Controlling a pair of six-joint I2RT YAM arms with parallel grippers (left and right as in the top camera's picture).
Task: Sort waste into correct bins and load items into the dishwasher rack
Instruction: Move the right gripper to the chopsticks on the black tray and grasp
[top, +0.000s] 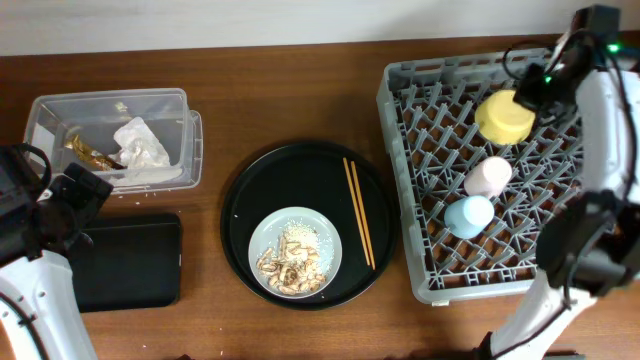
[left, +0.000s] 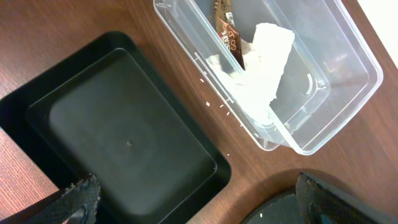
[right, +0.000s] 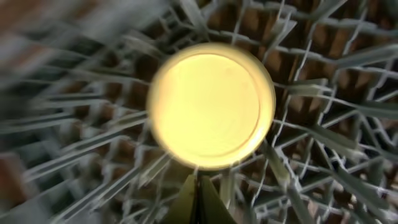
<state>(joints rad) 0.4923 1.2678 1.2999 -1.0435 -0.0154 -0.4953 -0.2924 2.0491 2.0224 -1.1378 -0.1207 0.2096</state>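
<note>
My right gripper (top: 528, 98) (right: 199, 186) is shut and empty near the upturned yellow bowl (top: 505, 117) (right: 211, 106), over the grey dishwasher rack (top: 395, 80) (right: 323, 143). A pink cup (top: 487, 177) and a light-blue cup (top: 469, 216) lie in the rack. My left gripper (top: 62, 205) (left: 196, 194) is open and empty above the shallow black tray (top: 130, 262) (left: 124, 137). The clear tub (top: 60, 108) (left: 348, 81) holds the white napkin (top: 142, 145) (left: 264, 62) and the brown-gold wrapper (top: 88, 153) (left: 227, 28). The pale plate (top: 322, 226) carries food scraps (top: 290, 265).
The plate sits on a large round black tray (top: 290, 175) (left: 292, 211) in the middle of the wooden table, with wooden chopsticks (top: 359, 212) on the tray's right side. The rack fills the right side; the tub and black tray are at the left.
</note>
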